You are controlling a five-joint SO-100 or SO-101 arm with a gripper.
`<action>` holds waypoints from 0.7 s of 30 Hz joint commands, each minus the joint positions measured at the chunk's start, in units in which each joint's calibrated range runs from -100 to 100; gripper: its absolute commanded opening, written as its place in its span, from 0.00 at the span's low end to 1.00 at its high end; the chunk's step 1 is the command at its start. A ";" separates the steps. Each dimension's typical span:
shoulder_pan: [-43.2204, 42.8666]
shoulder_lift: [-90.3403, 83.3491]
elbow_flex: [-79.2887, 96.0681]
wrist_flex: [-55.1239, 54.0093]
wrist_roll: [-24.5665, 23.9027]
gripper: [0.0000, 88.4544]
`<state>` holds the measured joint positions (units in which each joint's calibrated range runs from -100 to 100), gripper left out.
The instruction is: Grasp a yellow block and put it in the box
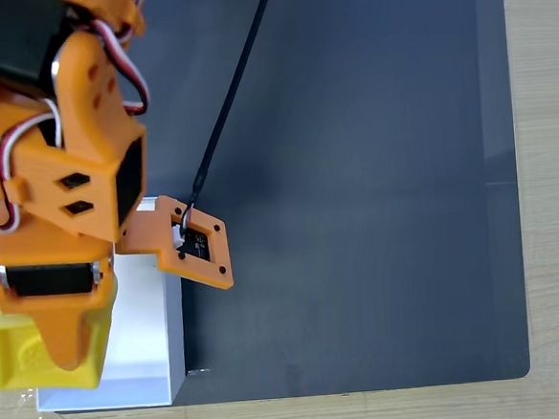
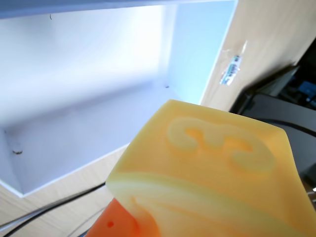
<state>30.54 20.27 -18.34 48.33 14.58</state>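
Here, the orange gripper pinches the yellow block between its fingers, holding it over the box's lower left corner in the fixed view. The white box sits at the dark mat's lower left edge. In the wrist view the block, bearing a raised 3, hangs above the box's white floor.

Yellow block, white box, orange pincer.

A raised "3" (embossed) marks the yellow block.
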 commanded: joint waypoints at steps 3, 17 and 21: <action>0.10 3.46 -5.77 -1.21 0.16 0.19; -0.07 9.05 -4.86 3.67 2.05 0.45; -0.07 8.54 -4.86 5.85 3.57 0.51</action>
<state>30.18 30.30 -20.14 53.35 17.49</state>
